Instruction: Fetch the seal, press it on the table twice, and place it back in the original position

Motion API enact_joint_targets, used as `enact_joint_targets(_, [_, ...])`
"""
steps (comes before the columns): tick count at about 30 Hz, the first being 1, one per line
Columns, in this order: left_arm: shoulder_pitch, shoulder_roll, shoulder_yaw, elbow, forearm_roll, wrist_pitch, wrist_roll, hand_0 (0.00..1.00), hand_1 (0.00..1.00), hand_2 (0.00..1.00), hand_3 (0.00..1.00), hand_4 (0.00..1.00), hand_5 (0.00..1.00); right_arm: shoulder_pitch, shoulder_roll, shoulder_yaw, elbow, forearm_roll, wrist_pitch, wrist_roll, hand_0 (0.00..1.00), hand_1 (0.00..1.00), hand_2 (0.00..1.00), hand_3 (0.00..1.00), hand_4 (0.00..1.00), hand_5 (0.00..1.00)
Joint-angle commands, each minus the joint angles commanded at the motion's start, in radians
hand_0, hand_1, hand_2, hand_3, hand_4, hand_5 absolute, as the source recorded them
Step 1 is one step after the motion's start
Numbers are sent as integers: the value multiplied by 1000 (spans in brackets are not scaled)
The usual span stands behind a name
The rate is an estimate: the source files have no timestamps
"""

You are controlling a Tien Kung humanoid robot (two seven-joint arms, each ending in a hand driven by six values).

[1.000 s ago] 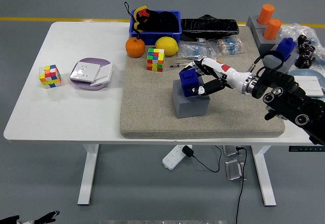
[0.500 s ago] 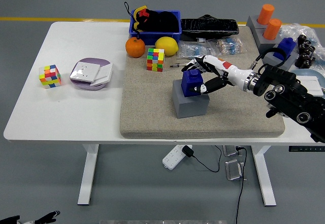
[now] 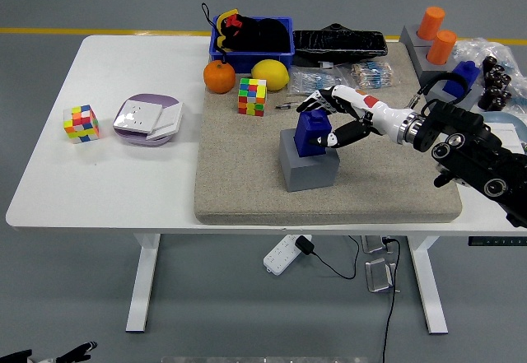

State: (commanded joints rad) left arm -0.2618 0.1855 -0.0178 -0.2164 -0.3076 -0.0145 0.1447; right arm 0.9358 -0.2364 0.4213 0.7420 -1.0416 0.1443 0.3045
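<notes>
On top of the gray block (image 3: pixel 307 163), right at the tips of the right hand (image 3: pixel 336 119), sits the blue seal (image 3: pixel 313 132), upright and roughly centred on the block's upper face. The hand reaches in from the right with its fingers (image 3: pixel 317 98) curved over the far side of the seal and the thumb low against its near right side, so it wraps the seal loosely; whether the grip presses firmly or has begun to loosen cannot be told from this view. The left hand is only just in view, at the bottom left edge. Judging from how the seal rests squarely on its block, this looks like the moment of contact at the stand, either the start of the fetch or the setting back, and the pictures alone do not settle which. Either way, the step goes well if the seal stays vertical: the hand should squeeze or let go evenly on both sides, so the seal does not tip toward the wrist or slide off the block's edge. Any lift or retreat should go straight up first, clear of the block, before swinging sideways over the tan mat (image 3: pixel 239 182). Beyond the fingertips lie the colour cube (image 3: pixel 252 96) and the lemon (image 3: pixel 269 74), near enough that a wide sweep to the left could knock them.
</notes>
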Motion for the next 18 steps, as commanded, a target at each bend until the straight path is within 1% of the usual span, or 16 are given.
enact_joint_targets(10, [-3,0,-4,0,2,1,-1,817,808,777,817,710,430,2,-4,7,1,-5,7,-3,763,698,686,661,874,2])
enact_joint_targets(18, [0,1,-1,0,-1,0,-1,816,808,777,817,710,430,8,-14,19,17,-21,35,-13,766,700,689,667,887,2])
